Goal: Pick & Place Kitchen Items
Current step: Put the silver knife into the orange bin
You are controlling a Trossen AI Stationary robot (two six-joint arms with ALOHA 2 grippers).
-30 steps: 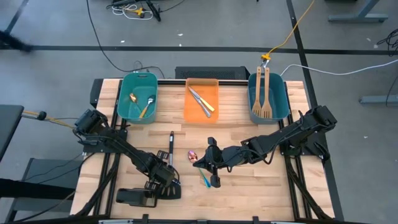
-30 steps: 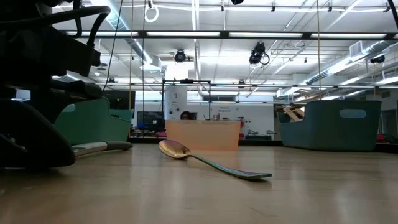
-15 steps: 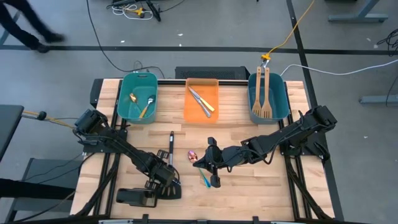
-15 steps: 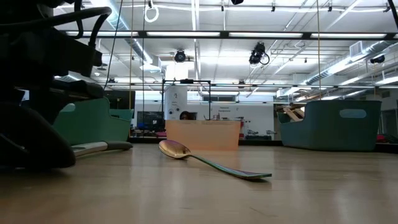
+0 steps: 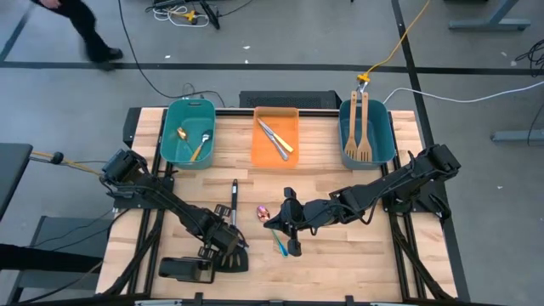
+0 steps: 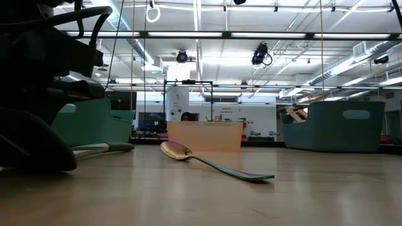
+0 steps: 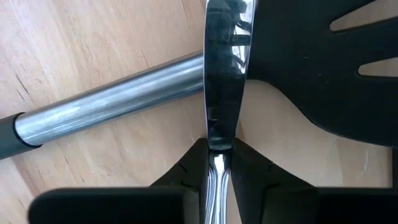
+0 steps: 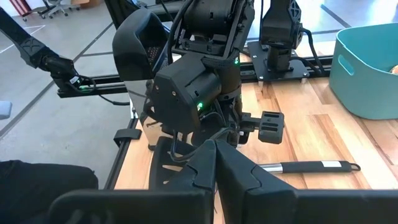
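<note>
Near the table's left front edge, the left gripper [image 7: 217, 163] pinches a thin, stiff, slippery silver knife [image 7: 222, 74] lying across the black spatula [image 7: 112, 102]; right gripper [image 8: 214, 163] pressed together mid-table.

spoon at table centre [image 5: 331, 170], bins [image 5: 275, 136] behind

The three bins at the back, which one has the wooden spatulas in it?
The teal bin on the right. Two light-wood spatulas lie in it; the left teal bin holds spoons and the orange bin between them holds silver cutlery.
</note>
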